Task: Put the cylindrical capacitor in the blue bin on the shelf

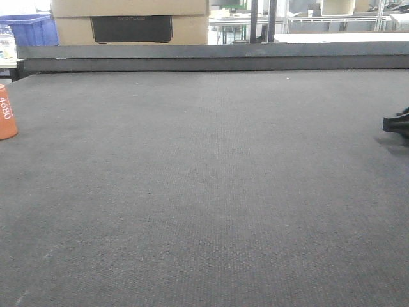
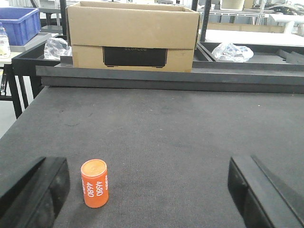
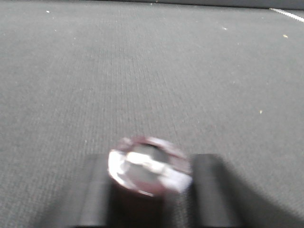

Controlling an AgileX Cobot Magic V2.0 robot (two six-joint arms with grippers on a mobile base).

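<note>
Wide open and empty, the left pincer [image 2: 145, 183] should slide left to centre the upright orange cylindrical capacitor [image 2: 94, 183] before closing; the right pincer [image 3: 153, 192] is too blurred to judge

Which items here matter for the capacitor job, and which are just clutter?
Job: cylindrical capacitor; left gripper, open; blue bin, possibly the target.
Clutter: cardboard box; plastic bag; bottle.
</note>
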